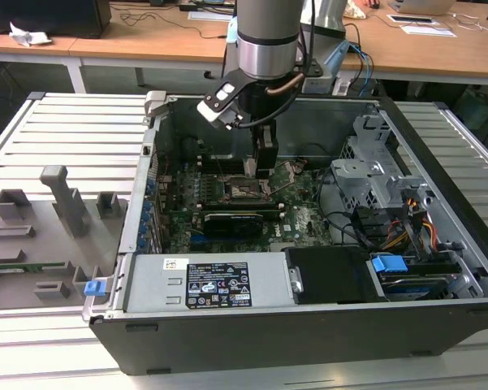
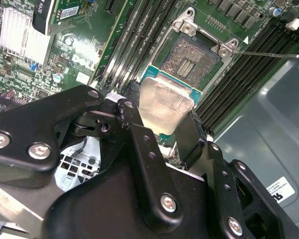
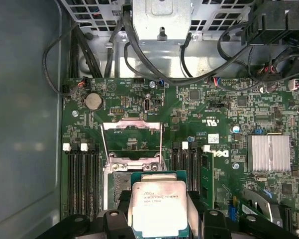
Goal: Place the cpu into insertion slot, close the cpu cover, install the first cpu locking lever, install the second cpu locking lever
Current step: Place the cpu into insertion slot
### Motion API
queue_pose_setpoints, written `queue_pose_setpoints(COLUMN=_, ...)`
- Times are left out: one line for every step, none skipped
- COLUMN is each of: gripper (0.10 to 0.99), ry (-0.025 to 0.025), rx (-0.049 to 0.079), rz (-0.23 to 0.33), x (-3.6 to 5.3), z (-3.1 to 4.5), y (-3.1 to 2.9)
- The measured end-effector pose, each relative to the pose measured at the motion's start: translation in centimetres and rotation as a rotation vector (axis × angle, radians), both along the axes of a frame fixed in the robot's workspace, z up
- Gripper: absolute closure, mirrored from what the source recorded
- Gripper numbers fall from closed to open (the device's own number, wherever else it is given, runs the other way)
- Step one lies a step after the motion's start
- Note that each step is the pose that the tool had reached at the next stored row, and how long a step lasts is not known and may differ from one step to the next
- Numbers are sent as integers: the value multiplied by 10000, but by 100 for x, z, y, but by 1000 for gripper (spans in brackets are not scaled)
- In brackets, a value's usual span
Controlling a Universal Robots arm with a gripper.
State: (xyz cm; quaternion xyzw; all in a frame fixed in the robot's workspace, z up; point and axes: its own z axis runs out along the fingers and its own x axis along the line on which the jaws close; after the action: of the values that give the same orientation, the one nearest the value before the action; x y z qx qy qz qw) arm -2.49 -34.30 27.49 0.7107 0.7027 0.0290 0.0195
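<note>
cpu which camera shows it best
The first wrist view: the cpu faces the camera squarely, nearly all its metal top showing, held in the claw. The second wrist view shows it at a slant, its lower edge hidden. The exterior view shows a tiny pale sliver.

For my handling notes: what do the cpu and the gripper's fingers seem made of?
The cpu: top looks like matt silver-grey metal with a soft sheen; green edge, likely circuit board. The fingers of the gripper holding it: matt black, plastic or coated metal, I cannot tell; shiny metal screws.
</note>
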Motion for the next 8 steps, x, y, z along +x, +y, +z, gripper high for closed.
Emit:
queue_pose_setpoints(gripper=557, ry=0, rx=0, rz=0, x=0, z=-2, y=0)
queue_pose_setpoints(gripper=557, ry=-1, rx=1, rz=0, x=0, z=-8, y=0)
queue_pose_setpoints(gripper=557, ry=0, rx=-1, rz=0, x=0, z=-12, y=1)
queue_pose_setpoints(gripper=557, ry=0, rx=0, rz=0, x=0, z=-16, y=1)
queue_pose_setpoints(gripper=557, ry=-1, rx=0, rz=0, x=0, z=-20, y=1)
queue_pose_setpoints(gripper=557, ry=-1, rx=1, rz=0, x=0, z=-25, y=2)
queue_pose_setpoints(gripper=557, ry=0, rx=0, rz=0, x=0, z=-30, y=2)
queue_pose_setpoints(gripper=557, ry=0, rx=0, rz=0, x=0, z=-34, y=2)
